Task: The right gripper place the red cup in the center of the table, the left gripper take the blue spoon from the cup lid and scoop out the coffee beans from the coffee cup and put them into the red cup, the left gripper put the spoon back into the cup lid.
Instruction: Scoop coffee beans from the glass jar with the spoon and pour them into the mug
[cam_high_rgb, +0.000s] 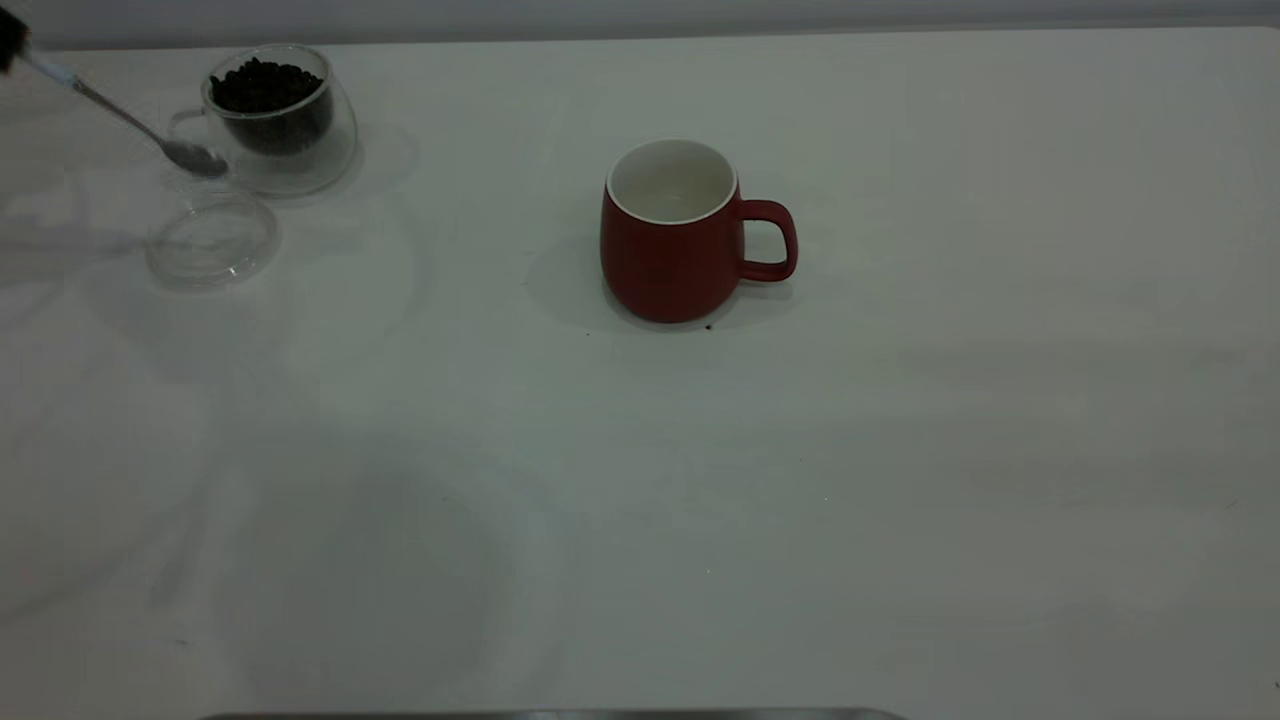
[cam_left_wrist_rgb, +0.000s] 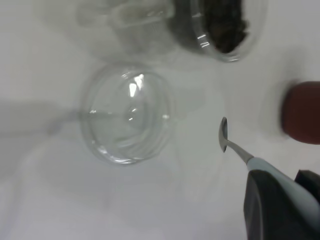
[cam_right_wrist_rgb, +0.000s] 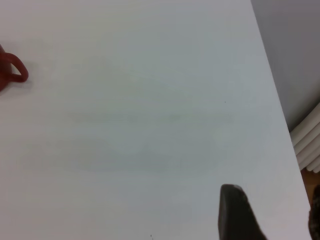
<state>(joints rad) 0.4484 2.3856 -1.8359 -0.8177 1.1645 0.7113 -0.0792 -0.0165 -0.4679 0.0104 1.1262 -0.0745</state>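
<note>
White table (cam_high_rgb: 900, 450), mug (cam_high_rgb: 672, 236) centred and empty; left gripper (cam_high_rgb: 10, 38), upper left, fingers clamped on spoon (cam_high_rgb: 130, 120) above lid (cam_high_rgb: 212, 240); next, dip into beans (cam_high_rgb: 264, 86); right gripper's fingers cannot be judged.

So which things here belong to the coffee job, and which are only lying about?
Belong to the job:
- red cup
- blue spoon, held by the left gripper
- cup lid
- coffee cup with coffee beans
- table

Lying about:
- only a few dark crumbs beside the red cup
</note>
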